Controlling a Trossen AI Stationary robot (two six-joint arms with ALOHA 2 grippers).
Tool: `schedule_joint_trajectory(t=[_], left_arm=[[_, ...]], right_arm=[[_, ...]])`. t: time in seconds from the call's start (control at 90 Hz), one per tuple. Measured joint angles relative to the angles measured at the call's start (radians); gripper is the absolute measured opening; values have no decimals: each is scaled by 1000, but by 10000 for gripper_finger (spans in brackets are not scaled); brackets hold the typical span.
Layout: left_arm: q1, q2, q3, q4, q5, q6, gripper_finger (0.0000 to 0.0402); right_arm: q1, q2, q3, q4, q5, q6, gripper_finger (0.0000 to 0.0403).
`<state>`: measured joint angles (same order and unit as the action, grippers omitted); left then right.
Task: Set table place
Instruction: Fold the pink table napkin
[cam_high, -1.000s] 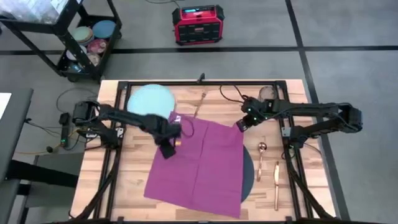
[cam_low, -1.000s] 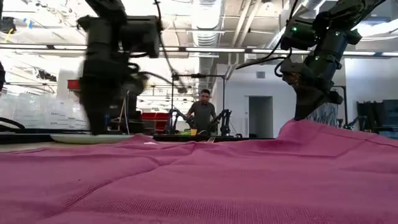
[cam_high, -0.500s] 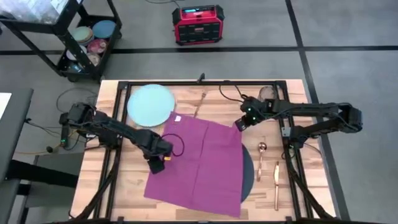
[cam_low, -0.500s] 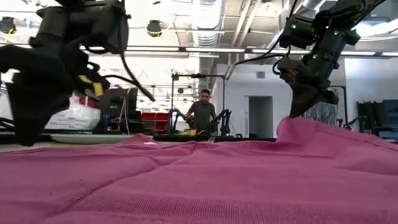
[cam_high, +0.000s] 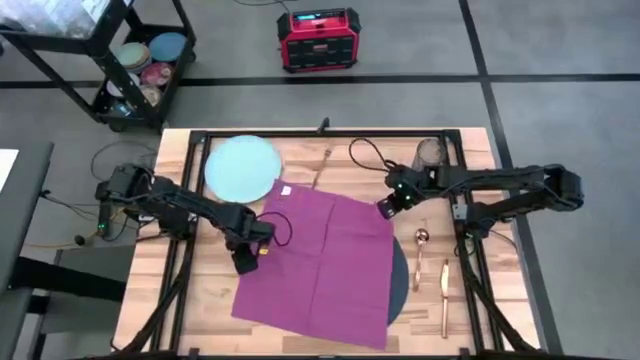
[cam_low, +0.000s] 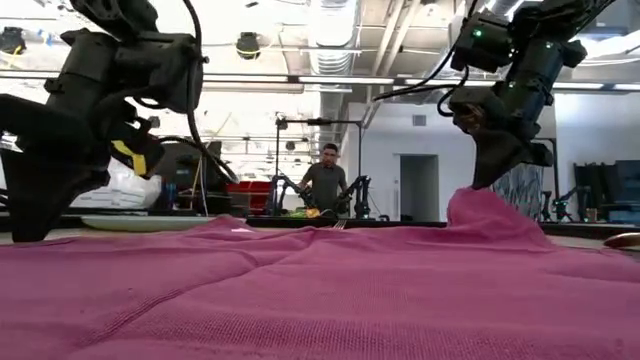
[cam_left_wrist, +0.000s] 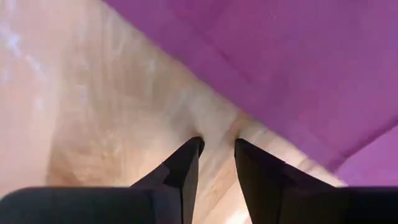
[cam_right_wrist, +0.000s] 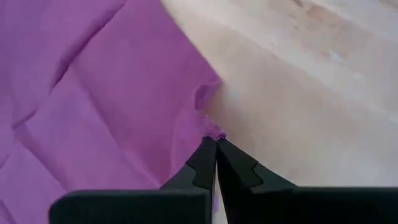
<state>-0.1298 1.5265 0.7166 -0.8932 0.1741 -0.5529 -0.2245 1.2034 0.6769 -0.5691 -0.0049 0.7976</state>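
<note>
Your left gripper (cam_high: 243, 266) has moved off the napkin (cam_high: 320, 262) to its left edge; fingers slightly apart, empty, over bare table (cam_high: 190, 290). The napkin lies spread over the mat (cam_high: 399, 280), so folding is probably next. Your right gripper (cam_high: 385, 208) pinches its far-right corner.

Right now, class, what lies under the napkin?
A dark mat peeks out beside the napkin, on the table. The rest of the mat is covered.

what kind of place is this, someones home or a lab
Most likely a robotics lab or workshop, not a home: bare ceiling ducts overhead, a second set of robot arms beside a person in the background, and a red equipment case on the floor.
</note>
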Motion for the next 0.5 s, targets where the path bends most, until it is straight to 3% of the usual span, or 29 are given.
schedule_joint_trajectory(t=[0.311,0.5], left_arm=[[108,1,-1,-55,-55,165,90],[178,-30,-3,-3,-74,134,90]], right_arm=[[111,-14,0,-25,39,103,0],[123,-15,0,-22,57,119,0]])
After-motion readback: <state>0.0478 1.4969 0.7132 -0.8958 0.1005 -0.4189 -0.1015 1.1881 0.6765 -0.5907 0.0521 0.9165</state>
